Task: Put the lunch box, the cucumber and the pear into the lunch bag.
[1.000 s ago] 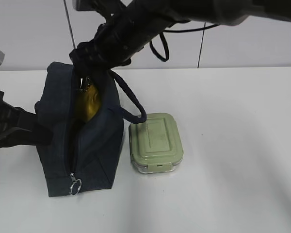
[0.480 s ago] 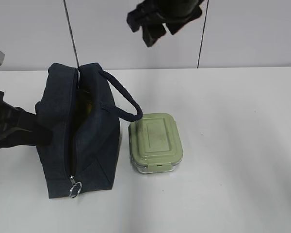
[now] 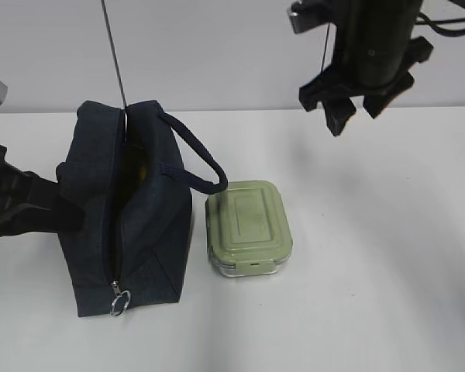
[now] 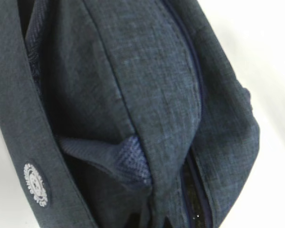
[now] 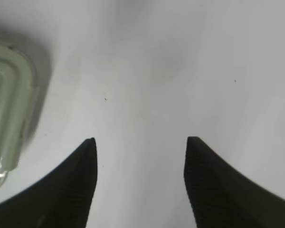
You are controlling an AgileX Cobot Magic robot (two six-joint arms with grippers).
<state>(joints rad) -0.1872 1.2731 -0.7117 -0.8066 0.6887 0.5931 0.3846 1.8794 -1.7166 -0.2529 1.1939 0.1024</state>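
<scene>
Sage-green lunch box (image 3: 249,229) waits beside the unzipped lunch bag (image 3: 128,217), which the closed left tool (image 3: 58,208) steadies while the empty, wide right tool (image 3: 355,115) hangs above.

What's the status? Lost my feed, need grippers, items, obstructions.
Right gripper open, empty, high above table. Left gripper shut on lunch bag side. Lunch box outside, beside the unzipped bag. Nothing blocking it.

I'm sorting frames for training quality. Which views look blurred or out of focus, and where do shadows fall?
Exterior view: sharp; soft shadows beside the lunch bag and lunch box. Left wrist view: fabric weave crisp, table washed out white. Right wrist view: lunch box edge blurred, right gripper fingertips soft-edged, grey shadow beside the box.
</scene>
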